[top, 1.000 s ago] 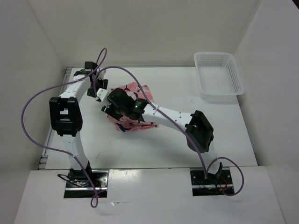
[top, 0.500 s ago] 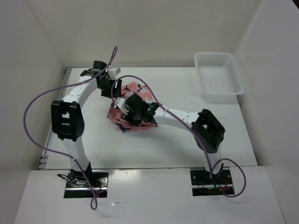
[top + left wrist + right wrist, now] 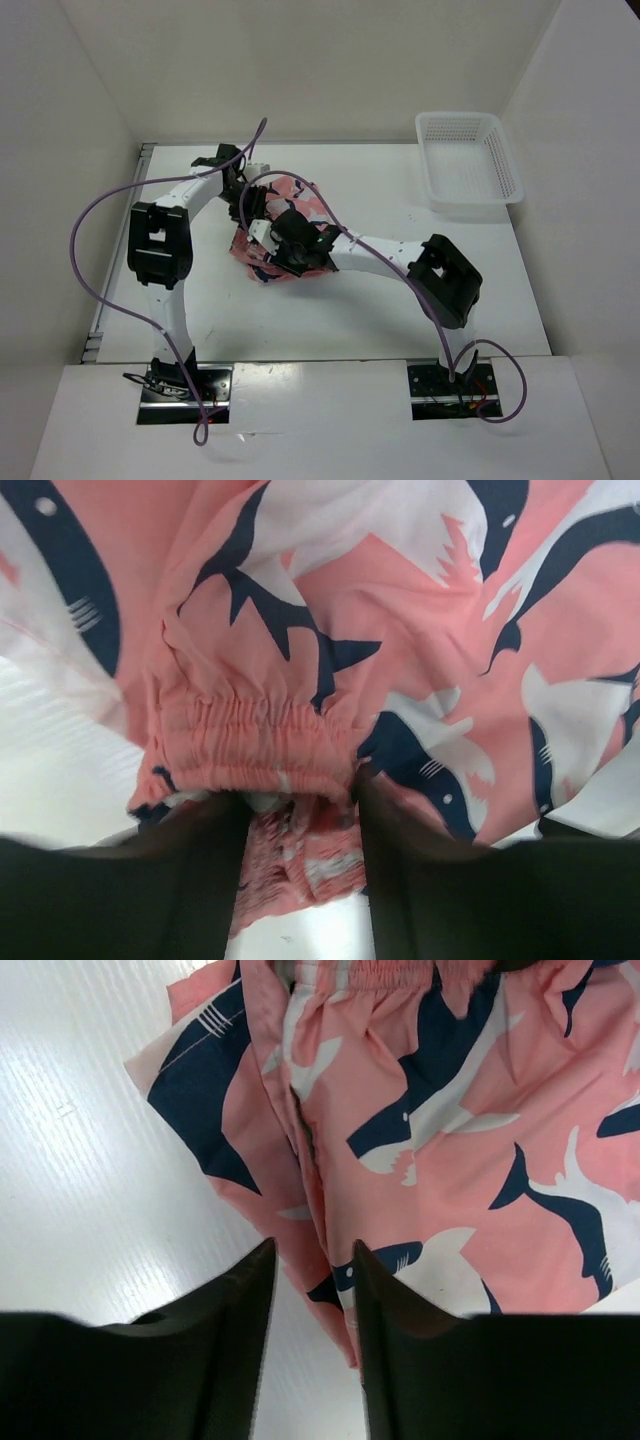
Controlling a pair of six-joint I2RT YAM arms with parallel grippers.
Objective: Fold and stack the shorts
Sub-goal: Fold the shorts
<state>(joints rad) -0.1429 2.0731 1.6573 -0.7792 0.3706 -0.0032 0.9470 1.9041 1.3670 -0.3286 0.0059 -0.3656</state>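
Shorts lay bunched on the white table, left of centre, well apart from the empty mesh basket at the far right corner. No flat fold was visible, and no stack had been started.

Left gripper: fingers parted on either side of the gathered elastic waistband, cloth puckered between them. Judged not yet to be grasping the shorts.

Right gripper: fingers narrowly parted low over a leg panel, with a fold edge running into the gap. The wrist view did not show whether the pads pinched that edge or merely straddled it.

Risks from here:
- The left pinch might take only a bunched part of the waistband. A lift or drag could let the elastic slip out and collapse the cloth.
- If the right fingers closed on one layer alone, the fold would go skewed.
- Both wrists crowded over the same heap, so the arms or the purple cables might snag.
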